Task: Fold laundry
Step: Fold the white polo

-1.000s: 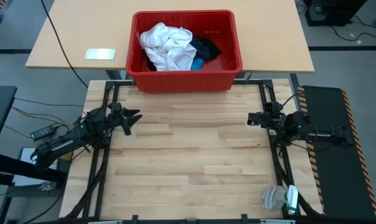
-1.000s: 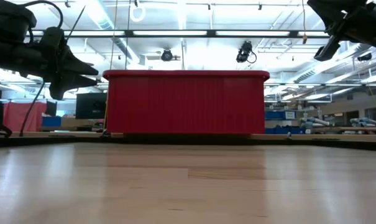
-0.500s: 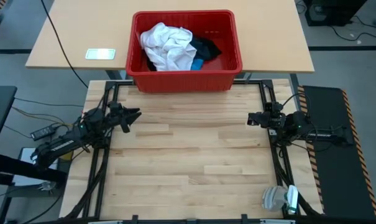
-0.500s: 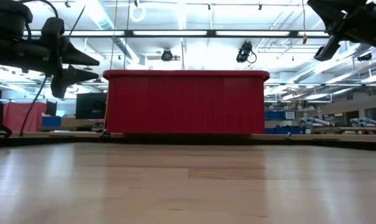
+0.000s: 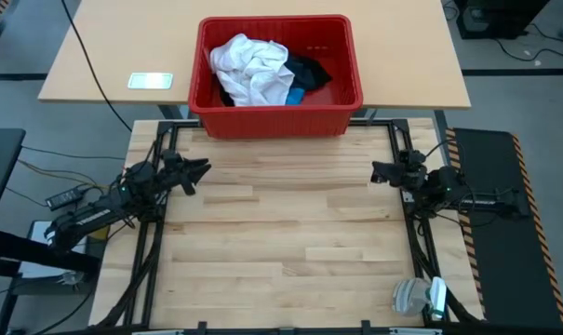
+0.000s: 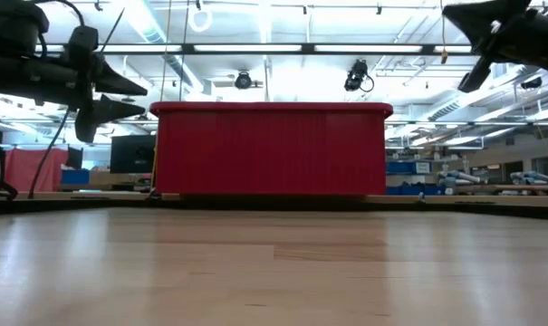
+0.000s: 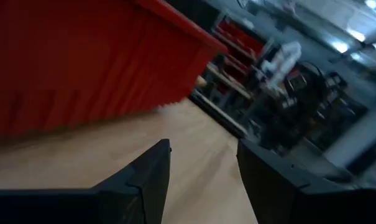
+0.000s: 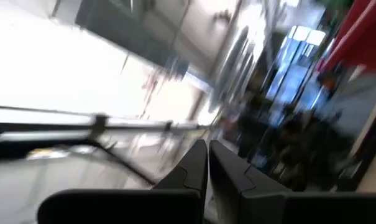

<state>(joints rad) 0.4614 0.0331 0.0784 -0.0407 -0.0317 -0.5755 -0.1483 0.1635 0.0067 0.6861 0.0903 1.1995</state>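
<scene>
- Since a second ago, my left gripper (image 5: 199,170) has crept a little toward the red crate (image 5: 274,123) and levelled out in the low view; my right gripper (image 5: 378,171) has barely shifted at the right edge of the table (image 5: 281,251).
- Left fingers (image 7: 151,171) stand apart with nothing between them; the wrist view shows bare wood and the crate's red wall through the gap.
- Right fingers (image 8: 194,167) are pressed together, holding nothing.
- Laundry sits wholly inside the crate, beyond the far edge of the work table: white shirt (image 5: 251,67) heaped on top, bright blue piece (image 5: 294,96) just beside it, black garments (image 5: 311,72) tucked underneath and toward the crate's right side.
- No garment is on the work surface yet, so I judge the step in hand to be the reach into the crate for a first piece.
- To do it well: lift the left gripper clear above the crate rim before moving in, so the fingers do not strike the wall.
- Take the white shirt first; it lies uppermost and nearest my left side.
- Pinch a single layer near an edge or fold, not a deep bunch, or the black pieces may drag out with it.
- Open the right gripper before it is needed for spreading.
</scene>
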